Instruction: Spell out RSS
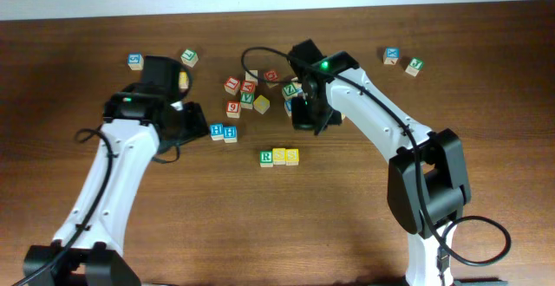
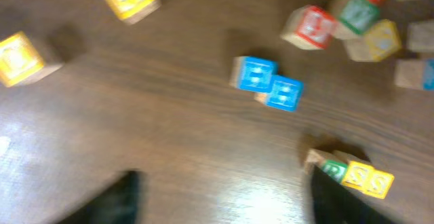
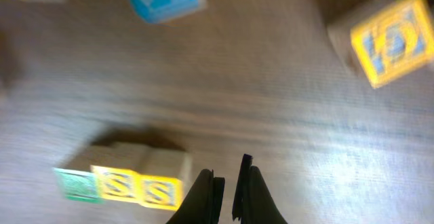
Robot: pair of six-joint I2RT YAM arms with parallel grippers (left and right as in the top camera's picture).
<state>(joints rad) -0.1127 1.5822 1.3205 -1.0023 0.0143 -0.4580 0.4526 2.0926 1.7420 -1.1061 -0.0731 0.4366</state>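
Note:
The green R cube [image 1: 266, 158] and two yellow S cubes [image 1: 279, 156] [image 1: 292, 155] lie side by side in a row on the table, reading R S S. The row also shows in the left wrist view, R [image 2: 333, 170] then S [image 2: 356, 176] and S [image 2: 378, 183], and in the right wrist view, R [image 3: 76, 184], S [image 3: 119, 185], S [image 3: 159, 192]. My right gripper [image 1: 305, 117] [image 3: 227, 190] is above and behind the row, fingers almost together, holding nothing. My left gripper [image 1: 192, 121] [image 2: 224, 203] is open and empty, left of the row.
Two blue H cubes [image 1: 224, 133] [image 2: 270, 83] lie between my left gripper and the row. A cluster of loose cubes [image 1: 251, 91] lies behind the row. More cubes lie at the far right [image 1: 403, 60] and far left [image 1: 135, 60] [image 1: 189, 57].

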